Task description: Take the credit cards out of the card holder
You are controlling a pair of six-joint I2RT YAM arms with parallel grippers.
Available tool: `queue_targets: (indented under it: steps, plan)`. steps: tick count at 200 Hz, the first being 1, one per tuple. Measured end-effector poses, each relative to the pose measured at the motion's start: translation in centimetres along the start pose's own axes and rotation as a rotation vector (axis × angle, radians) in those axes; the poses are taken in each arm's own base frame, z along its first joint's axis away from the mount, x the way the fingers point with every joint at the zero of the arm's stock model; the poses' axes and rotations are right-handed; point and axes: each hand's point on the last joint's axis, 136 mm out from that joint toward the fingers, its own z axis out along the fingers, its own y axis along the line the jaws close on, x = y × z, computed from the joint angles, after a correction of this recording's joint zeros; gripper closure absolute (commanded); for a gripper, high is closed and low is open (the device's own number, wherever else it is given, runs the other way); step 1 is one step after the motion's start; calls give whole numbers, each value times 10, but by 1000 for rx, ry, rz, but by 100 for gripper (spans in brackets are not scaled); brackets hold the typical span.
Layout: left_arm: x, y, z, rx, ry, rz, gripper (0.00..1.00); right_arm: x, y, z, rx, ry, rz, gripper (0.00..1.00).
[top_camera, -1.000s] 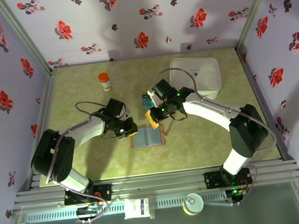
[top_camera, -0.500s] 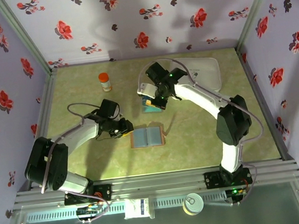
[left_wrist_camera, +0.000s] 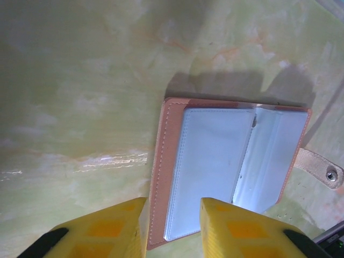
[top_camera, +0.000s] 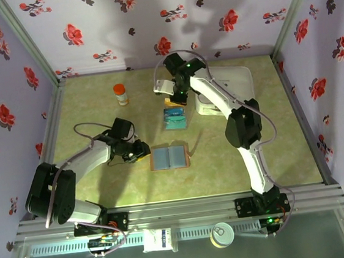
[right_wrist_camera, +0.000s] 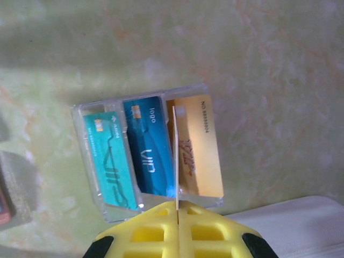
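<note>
This is a robot test booth in a lab, not a lived-in room. Two robot arms, the left arm (top_camera: 80,160) and the right arm (top_camera: 252,157), are bolted to a bare metal rail (top_camera: 180,211) at the near edge of a green marbled table (top_camera: 224,160). Flower-patterned walls (top_camera: 148,20) close off the left, far and right sides. Slanted metal posts (top_camera: 27,42) stand at the far corners.

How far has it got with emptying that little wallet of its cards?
Nearly there, it seems. Three cards already lie in the clear tray. The right gripper pinches a fourth card edge-on above them. The open wallet shows no cards I can see, so setting this one down may be what remains.
</note>
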Motion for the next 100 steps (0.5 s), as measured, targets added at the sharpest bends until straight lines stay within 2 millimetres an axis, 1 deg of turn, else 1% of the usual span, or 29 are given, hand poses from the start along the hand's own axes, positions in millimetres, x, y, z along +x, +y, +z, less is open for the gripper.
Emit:
queue_targets:
  steps: [41, 100]
  plan:
    - [2, 4, 1, -7, 4, -7, 71, 0, -8, 15, -8, 11, -32, 100]
    - [2, 9, 1, -14, 5, -19, 71, 1, -12, 26, -1, 21, -55, 100]
